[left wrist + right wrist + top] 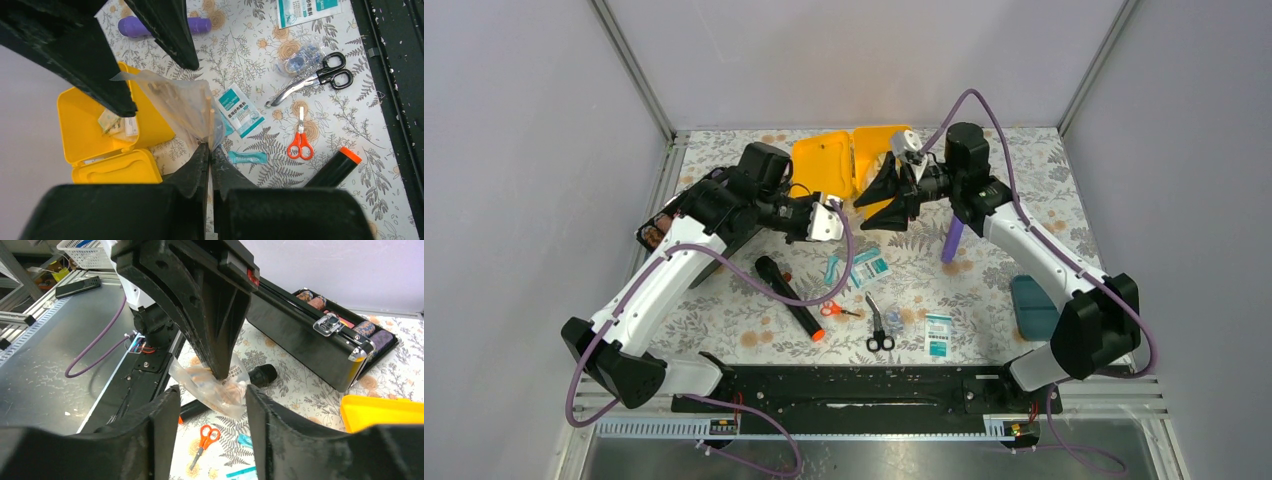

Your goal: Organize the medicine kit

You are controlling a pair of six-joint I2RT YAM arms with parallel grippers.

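L claw (209, 148) grips bag (180, 100); med kit (82, 127) yellow, open.

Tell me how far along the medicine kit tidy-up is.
Early days. Done: the medicine kit is open with a few small packets inside. In hand: the left gripper pinches a clear plastic bag, the open right gripper straddling it. Left on the table: shears, orange scissors, black torch, purple tube, dressing packets.

Pale lilac-grey walls (524, 150) and aluminium corner posts (632, 70) around a floral-patterned tabletop (734, 330), under even light.
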